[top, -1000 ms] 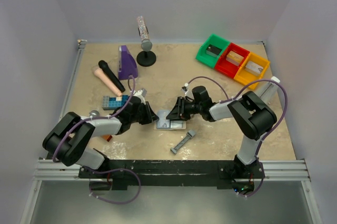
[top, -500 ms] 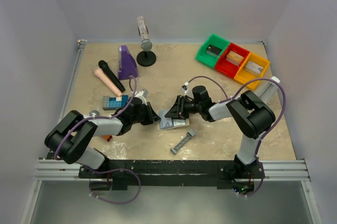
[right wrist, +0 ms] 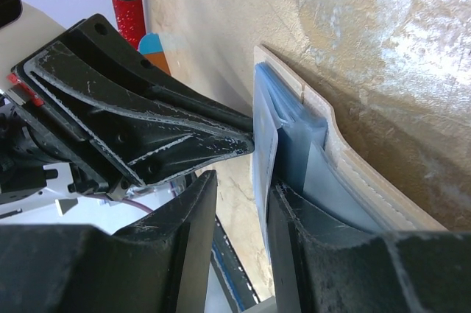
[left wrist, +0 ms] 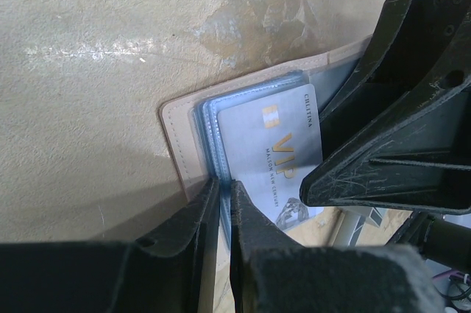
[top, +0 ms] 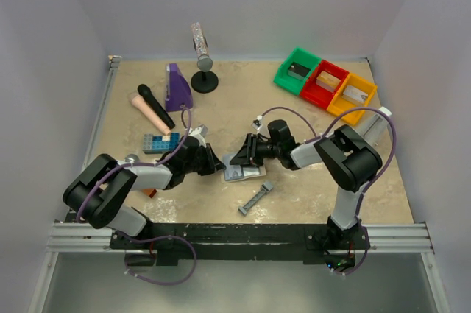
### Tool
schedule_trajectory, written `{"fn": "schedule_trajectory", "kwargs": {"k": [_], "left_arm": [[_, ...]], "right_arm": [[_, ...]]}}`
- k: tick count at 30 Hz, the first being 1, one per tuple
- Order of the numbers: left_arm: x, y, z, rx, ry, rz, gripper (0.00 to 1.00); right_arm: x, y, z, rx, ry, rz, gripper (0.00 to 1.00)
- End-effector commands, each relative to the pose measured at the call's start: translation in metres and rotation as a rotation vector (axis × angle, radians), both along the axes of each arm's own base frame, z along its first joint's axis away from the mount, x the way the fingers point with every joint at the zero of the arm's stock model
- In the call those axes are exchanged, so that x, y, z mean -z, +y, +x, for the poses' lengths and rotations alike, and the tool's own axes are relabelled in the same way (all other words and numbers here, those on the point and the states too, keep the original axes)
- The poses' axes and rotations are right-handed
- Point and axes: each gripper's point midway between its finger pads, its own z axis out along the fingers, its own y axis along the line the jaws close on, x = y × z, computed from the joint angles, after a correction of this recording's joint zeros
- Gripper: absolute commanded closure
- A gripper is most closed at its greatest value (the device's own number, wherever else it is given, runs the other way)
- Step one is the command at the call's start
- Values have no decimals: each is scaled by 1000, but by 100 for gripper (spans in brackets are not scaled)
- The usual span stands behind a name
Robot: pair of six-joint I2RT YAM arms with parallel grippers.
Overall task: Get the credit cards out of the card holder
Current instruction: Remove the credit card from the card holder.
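The card holder lies open on the table between my two grippers. In the left wrist view its tan edging and pale blue-grey panels show. A pale grey credit card marked VIP sticks out of a pocket. My left gripper is shut on the edge of a blue-grey panel; it also shows in the top view. My right gripper is open, with the card's edge against the inner side of one finger. It faces the left gripper. The black cards are hidden.
A narrow grey bar tool lies in front of the holder. A blue studded block, a black microphone and a purple object are at the left. Green, red and yellow bins stand at the back right.
The raised flap of the holder has come down flatter. My right gripper and the left gripper have hardly moved.
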Motion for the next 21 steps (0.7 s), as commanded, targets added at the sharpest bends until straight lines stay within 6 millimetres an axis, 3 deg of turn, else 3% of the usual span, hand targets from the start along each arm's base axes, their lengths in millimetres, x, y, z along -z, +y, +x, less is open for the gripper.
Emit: {"fn": "schedule_trajectory", "kwargs": {"k": [1,21], "left_arm": [[3,-10,-15,55,29,-25,85],[15,2,-20,25,57,26,87]], "right_arm": [[-14,13,-2,-62,-31,38,63],[-21,6,-7,-58,-63,-9,66]]}}
